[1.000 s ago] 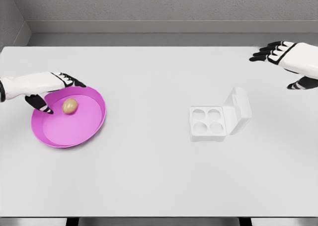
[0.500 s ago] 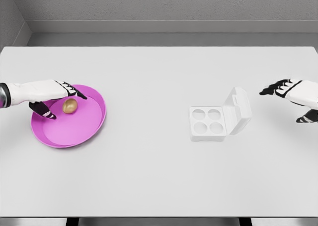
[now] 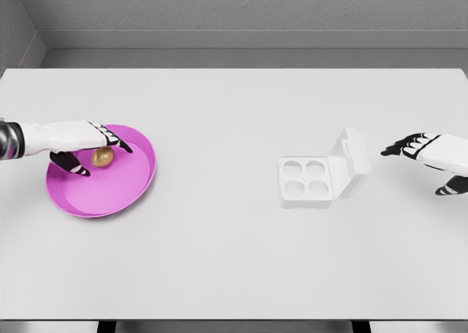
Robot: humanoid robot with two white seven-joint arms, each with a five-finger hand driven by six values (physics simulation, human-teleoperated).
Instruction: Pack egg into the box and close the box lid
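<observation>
A tan egg [image 3: 103, 157] lies in the back left part of a pink plate [image 3: 110, 194] on the white table. My left hand [image 3: 93, 148] reaches in from the left edge and hovers right over the egg, fingers spread around it, thumb [image 3: 73, 165] below and index finger above; they do not close on it. A white egg box [image 3: 307, 180] with four empty cups stands right of centre, its lid [image 3: 352, 160] tilted open to the right. My right hand [image 3: 424, 157] is open at the right edge, apart from the lid.
The white table [image 3: 234, 260] spans the whole view, with a grey wall behind it. Nothing else stands on it besides the plate and the box.
My left hand has slid right and down over the egg. The right hand has dropped from the far right corner toward the box lid's height.
</observation>
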